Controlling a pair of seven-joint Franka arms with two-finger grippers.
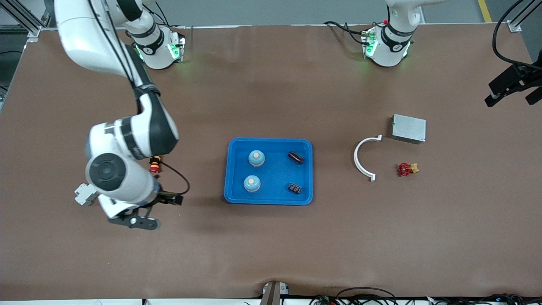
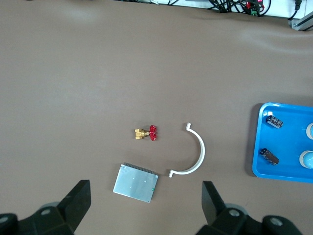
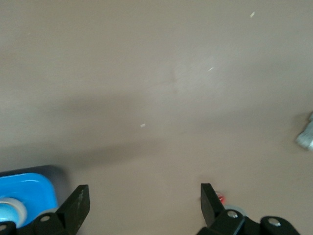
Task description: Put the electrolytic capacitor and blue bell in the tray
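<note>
Blue plastic defines the shallow rectangular tray with rounded corners and a raised rim (image 1: 230, 169), sitting at the middle of the brown surface (image 1: 271, 245), and the task's pieces already lie in it. Taking the tray as a clock face seen from the front camera, a dark cylindrical electrolytic capacitor (image 1: 295, 157) lies on its side at about two o'clock, a second small dark component (image 1: 294, 188) sits at about four o'clock, a pale-blue dome-shaped bell (image 1: 256, 158) stands at ten o'clock and a matching pale-blue bell (image 1: 252, 183) at eight o'clock. The capacitor looks light, rigid and smooth, likely to roll, so I judge a pinch across its round body safest. Each bell looks light and hard, with sloping sides that could slip; gripping low across the dome seems best. The right end effector (image 1: 139, 218) hangs released and empty over bare surface toward the right arm's end, beside a small red and yellow object (image 1: 155, 164). The left end effector (image 1: 512, 89), also released and empty, waits high over the left arm's end, looking down on a grey metal box (image 1: 408, 128), a white curved plastic bracket (image 1: 364, 157) and a red-handled brass valve (image 1: 407, 169).
</note>
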